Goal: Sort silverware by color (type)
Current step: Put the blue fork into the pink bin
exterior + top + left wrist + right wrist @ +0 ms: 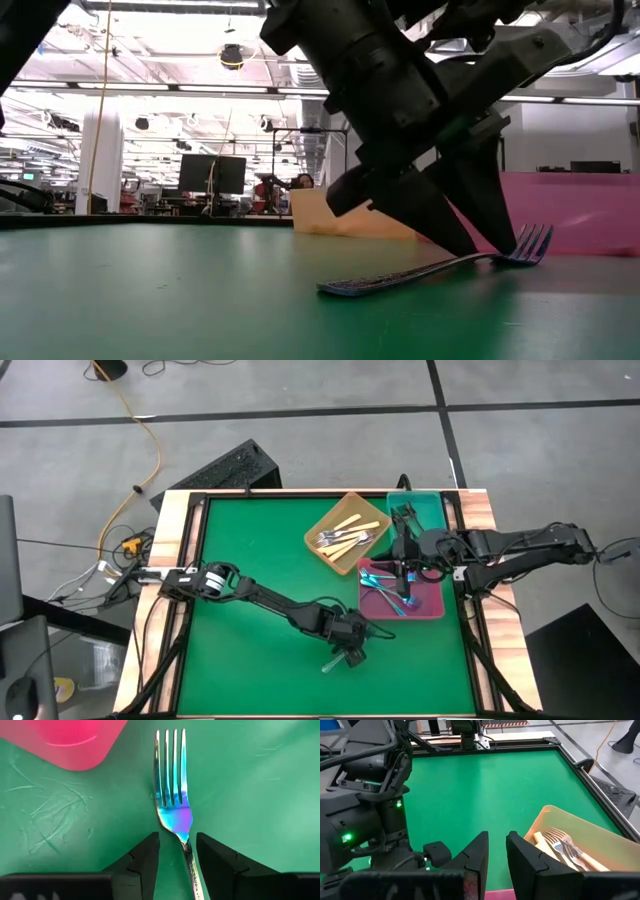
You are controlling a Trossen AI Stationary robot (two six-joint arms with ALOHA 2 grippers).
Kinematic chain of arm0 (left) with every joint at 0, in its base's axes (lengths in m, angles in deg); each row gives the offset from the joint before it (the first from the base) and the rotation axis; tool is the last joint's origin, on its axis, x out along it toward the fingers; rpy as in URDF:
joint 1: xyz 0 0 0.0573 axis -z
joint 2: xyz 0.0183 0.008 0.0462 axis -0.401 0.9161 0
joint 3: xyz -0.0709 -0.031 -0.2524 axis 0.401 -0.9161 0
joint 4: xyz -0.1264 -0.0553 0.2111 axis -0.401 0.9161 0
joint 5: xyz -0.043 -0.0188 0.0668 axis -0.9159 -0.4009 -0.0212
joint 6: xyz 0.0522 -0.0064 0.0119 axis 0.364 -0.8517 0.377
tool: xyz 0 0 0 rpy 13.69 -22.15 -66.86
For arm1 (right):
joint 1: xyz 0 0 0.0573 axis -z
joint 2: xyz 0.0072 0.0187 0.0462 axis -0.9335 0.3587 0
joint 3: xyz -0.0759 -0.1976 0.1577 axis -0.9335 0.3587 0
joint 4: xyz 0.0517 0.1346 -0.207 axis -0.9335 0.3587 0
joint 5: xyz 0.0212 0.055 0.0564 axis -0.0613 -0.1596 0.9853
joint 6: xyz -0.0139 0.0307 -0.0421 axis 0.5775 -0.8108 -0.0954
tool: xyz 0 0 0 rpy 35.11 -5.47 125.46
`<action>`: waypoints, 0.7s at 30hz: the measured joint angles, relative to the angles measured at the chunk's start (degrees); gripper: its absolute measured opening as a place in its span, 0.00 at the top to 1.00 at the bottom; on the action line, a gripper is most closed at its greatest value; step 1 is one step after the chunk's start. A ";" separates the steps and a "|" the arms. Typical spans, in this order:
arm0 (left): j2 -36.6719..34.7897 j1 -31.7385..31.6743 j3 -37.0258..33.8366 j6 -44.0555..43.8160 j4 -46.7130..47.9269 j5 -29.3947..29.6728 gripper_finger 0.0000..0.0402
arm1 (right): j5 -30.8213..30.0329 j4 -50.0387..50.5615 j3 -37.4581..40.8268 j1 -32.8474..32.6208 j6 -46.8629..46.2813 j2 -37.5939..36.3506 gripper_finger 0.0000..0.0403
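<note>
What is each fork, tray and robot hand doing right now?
Blue fork: flat on the mat, neck between the left gripper's fingers.
Left gripper: open, straddling that fork.
Right gripper: open, empty, above the trays.
Orange tray: holds cream forks.
Pink tray: holds blue forks.

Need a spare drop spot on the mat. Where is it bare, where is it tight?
Bare: the green mat between the left arm and the far edge, left of the orange tray. Crowded: the right side, with the pink tray, teal tray, right gripper, plus the left gripper at the blue fork.
</note>
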 joint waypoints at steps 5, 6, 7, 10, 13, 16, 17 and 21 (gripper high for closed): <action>0.10 -0.04 -0.02 -0.46 1.46 0.70 0.82 | 0.02 -0.02 0.02 0.13 1.83 0.00 0.77; 0.10 -0.04 -0.04 -0.24 1.70 0.93 0.86 | 0.04 -0.02 0.00 0.33 1.86 0.00 0.77; 0.10 -0.04 -0.07 -0.03 1.85 1.17 0.91 | 0.05 -0.04 0.00 0.46 1.92 0.00 0.77; 0.12 -0.07 -0.07 0.72 2.23 1.17 0.98 | 0.04 -0.04 0.00 0.81 1.92 0.00 0.77; 0.11 -0.19 -0.04 0.90 3.54 1.39 0.99 | 0.04 -0.04 0.01 0.79 1.87 0.00 0.77; -0.47 -0.21 -0.04 2.37 6.25 1.26 0.99 | 0.04 -0.04 0.01 0.79 1.79 0.00 0.77; -0.61 -0.24 -0.06 2.40 7.31 1.16 0.99 | 0.04 -0.03 0.00 0.79 1.79 0.00 0.77; -2.61 -0.04 -0.36 4.29 12.27 1.74 1.00 | 0.04 -0.13 0.00 0.79 1.79 -0.02 0.77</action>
